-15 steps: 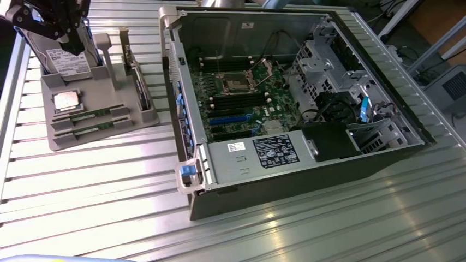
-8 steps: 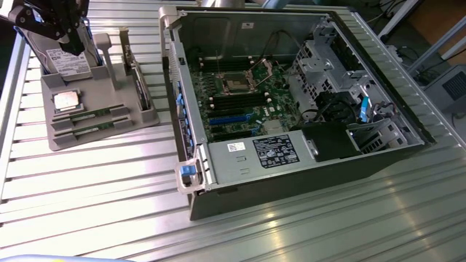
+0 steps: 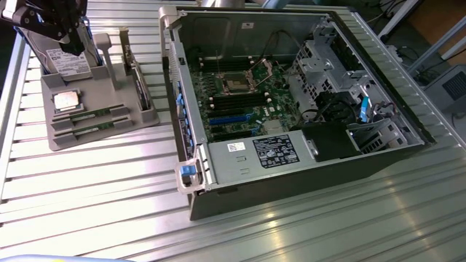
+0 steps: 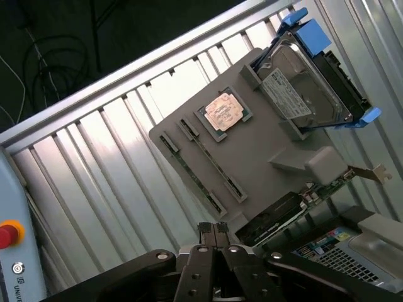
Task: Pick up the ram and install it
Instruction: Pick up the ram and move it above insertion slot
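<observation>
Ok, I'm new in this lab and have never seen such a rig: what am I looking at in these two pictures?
This is one robot arm working at a ribbed metal table. One picture comes from a camera standing off the arm. The other comes from a camera on the arm's wrist, looking down past its gripper, the two-fingered claw at the arm's end.

On the table stands an open computer case with its green motherboard exposed. Beside it, on the exterior view's left, lies a grey parts holder. It carries a hard drive in a blue frame, a square silver CPU chip and two thin green RAM sticks in slots.

The gripper hangs above the holder with its fingers shut together. It holds nothing, and both RAM sticks sit in the holder.
</observation>
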Motion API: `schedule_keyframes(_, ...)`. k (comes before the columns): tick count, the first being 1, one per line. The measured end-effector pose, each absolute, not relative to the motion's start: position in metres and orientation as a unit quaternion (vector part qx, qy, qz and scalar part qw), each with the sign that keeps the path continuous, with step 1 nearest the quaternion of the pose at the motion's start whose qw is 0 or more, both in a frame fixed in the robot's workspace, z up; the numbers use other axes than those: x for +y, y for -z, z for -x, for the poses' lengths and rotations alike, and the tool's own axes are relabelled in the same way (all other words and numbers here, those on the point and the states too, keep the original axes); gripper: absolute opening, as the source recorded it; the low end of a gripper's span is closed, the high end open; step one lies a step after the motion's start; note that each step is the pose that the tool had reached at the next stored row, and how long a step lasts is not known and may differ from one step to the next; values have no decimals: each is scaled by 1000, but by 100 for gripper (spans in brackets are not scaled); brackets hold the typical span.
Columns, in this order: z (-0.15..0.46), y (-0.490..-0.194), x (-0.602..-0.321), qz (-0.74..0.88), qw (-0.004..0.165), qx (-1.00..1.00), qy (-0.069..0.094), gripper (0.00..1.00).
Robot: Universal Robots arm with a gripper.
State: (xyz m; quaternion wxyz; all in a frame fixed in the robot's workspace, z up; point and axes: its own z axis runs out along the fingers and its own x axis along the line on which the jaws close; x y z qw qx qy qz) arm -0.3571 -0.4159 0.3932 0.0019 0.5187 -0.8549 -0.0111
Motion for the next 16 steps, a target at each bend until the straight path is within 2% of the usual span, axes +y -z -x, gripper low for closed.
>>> schedule_keyframes(16,357,-393,-416,-582,4,-813,9,11)
